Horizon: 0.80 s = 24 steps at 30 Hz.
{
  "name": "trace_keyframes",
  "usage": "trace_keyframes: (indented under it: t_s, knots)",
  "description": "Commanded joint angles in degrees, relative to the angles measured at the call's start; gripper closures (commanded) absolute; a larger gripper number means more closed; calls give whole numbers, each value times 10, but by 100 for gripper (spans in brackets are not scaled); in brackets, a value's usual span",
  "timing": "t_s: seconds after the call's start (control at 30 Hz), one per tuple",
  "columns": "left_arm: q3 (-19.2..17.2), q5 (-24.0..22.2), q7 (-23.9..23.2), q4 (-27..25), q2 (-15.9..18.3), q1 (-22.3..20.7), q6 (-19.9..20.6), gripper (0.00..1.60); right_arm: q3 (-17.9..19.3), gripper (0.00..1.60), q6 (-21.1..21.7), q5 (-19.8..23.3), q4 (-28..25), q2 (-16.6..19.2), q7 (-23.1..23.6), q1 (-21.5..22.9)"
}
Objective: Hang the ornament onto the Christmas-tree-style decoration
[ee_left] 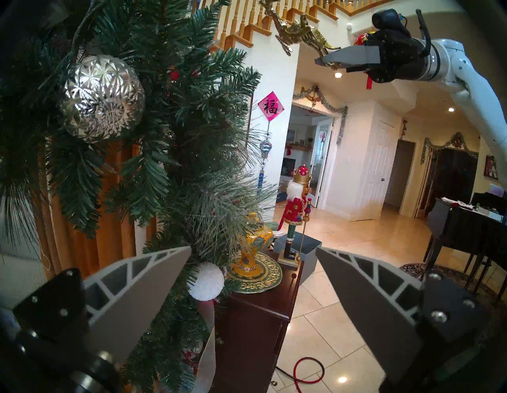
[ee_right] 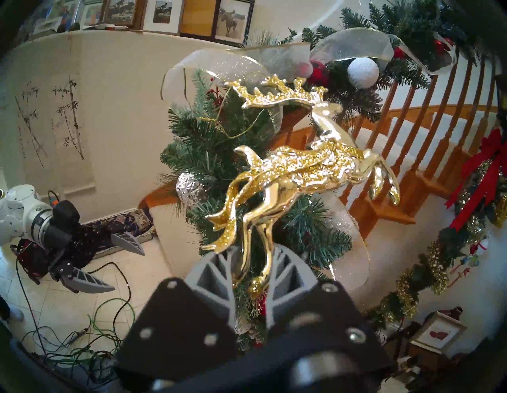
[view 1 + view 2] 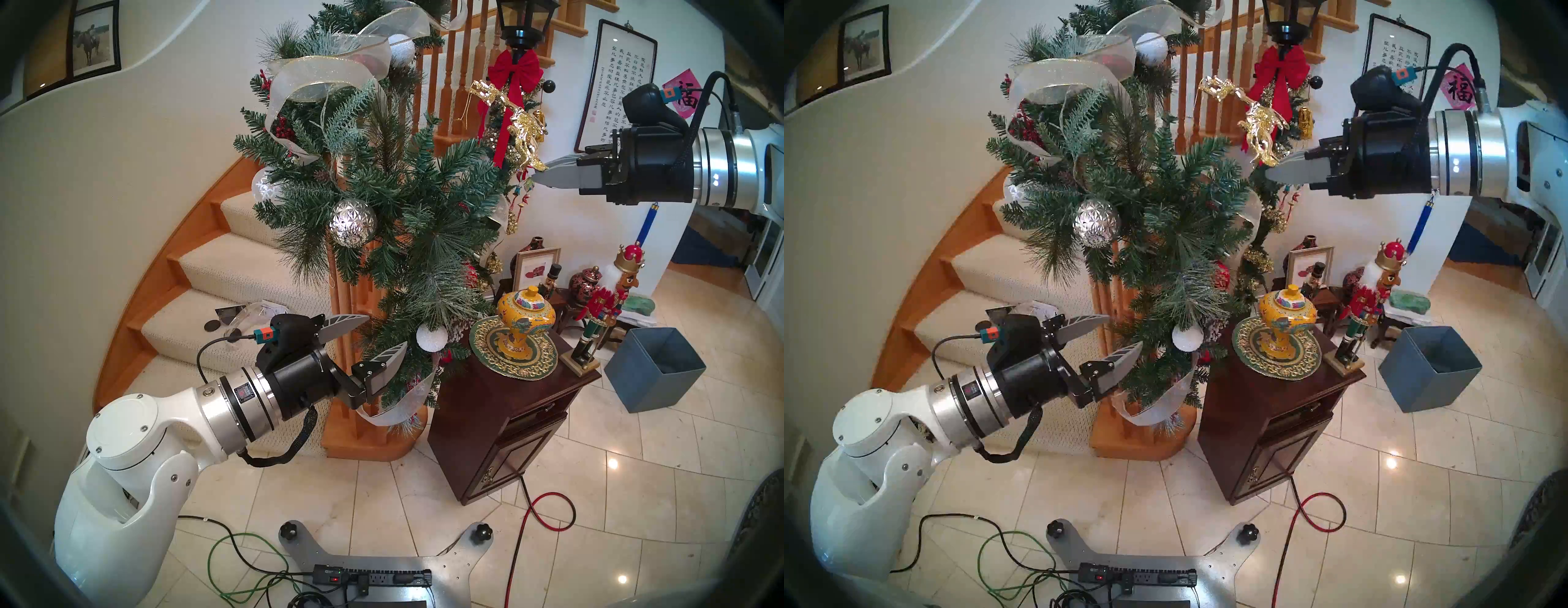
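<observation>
so the right gripper (image 3: 541, 170) is clamped on the gold reindeer ornament (image 3: 515, 123), pinching it by the legs at its lower end – the right wrist view shows the legs wedged between the two fingers (image 2: 216, 277). the rest of the ornament sticks up and away from the gripper, antlers at the far end, with its thin gold string loop (image 2: 241, 129) drooping over toward the greenery. it's held up in the air just beside the upper right side of the green pine garland (image 3: 382, 204), near the ribbon (image 3: 322, 76), and i can't tell if the loop actually touches a branch.

the left gripper (image 3: 365, 339) is down low with its jaws spread wide and nothing in them – it sits right by the lower part of the garland, close to the white snowy ball (image 3: 432, 337). the faceted silver ball (image 3: 353, 221) hangs mid-garland, above the left gripper. the little dark cabinet (image 3: 509, 424) with the yellow jar (image 3: 526, 318) stands just right of the garland's bottom end.
</observation>
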Motion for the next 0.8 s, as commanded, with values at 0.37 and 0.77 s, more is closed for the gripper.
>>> trace_keyframes:
  t_s: [0.37,0.77]
  knots:
    - [0,0,0,-2,0,-1,-1,0,-25,160,-9,11,-16,2,-19,32]
    - [0,0,0,-2,0,-1,-1,0,-47,160,-19,17,-27,2,-39,49]
